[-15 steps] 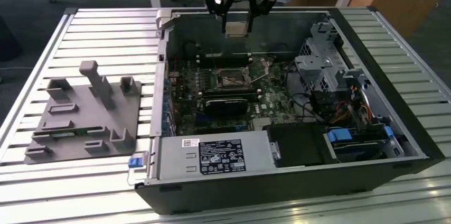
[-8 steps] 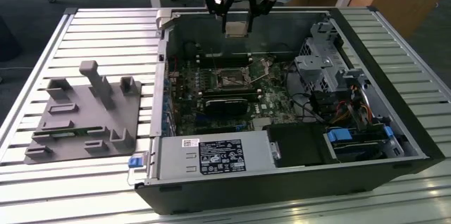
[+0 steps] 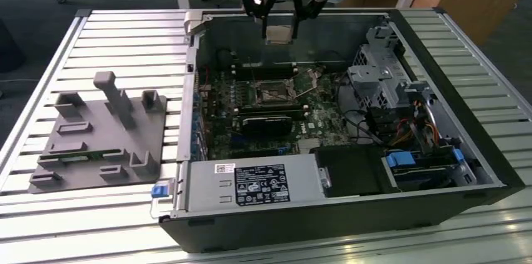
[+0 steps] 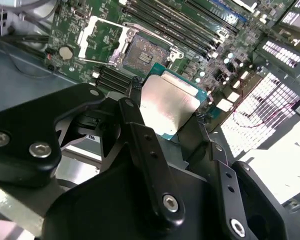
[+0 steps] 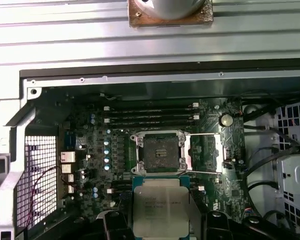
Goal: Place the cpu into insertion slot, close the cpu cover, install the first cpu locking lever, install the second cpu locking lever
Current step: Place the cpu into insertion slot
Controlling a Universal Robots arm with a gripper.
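Looking at the exterior view, you see the gripper [image 3: 280, 27] clamped on the cpu [image 3: 280, 35], 2 fingers [image 4: 135, 117] pinching opposite edges, well above the bare insertion slot [image 3: 270, 96]; the cpu cover [image 5: 205, 152] lies swung open beside it.

Exterior view high, oblique over the computer case [image 3: 332, 217], both wrist views down past the cpu [image 5: 160, 207] [image 4: 167, 105], second wrist view nearer, tilted — all share the insertion slot [image 3: 272, 94] [image 5: 159, 152] [image 4: 140, 55].

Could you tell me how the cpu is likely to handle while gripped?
The cpu looks thin, flat and rigid, so it is probably stiff and light. Its metal top is shiny, so likely smooth; pinched by two edges in the gripper, it might slip or tilt.
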